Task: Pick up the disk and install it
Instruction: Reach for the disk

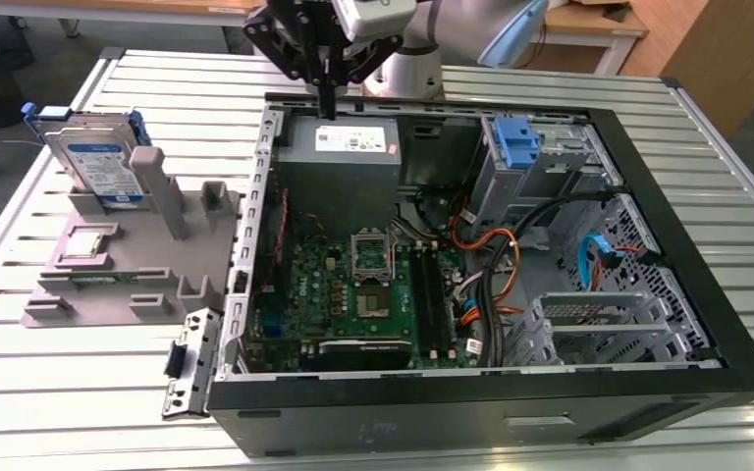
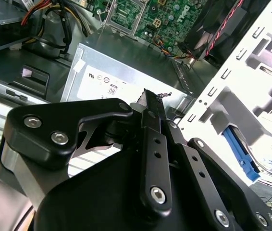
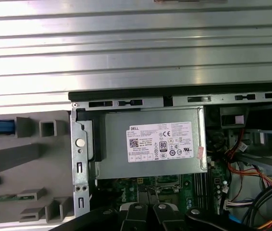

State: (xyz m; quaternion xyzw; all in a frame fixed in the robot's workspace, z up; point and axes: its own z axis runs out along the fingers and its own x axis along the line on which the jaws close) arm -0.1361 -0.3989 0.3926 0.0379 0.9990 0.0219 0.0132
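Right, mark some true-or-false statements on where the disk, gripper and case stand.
1. The disk stands upright in the grey holder, outside the computer case. True.
2. The gripper grips the disk. False: its fingers are shut on nothing, and it hangs above the power supply.
3. The case lies open with the motherboard exposed. True.
4. The grey holder sits on the exterior view's right of the case. False: it sits on the exterior view's left.
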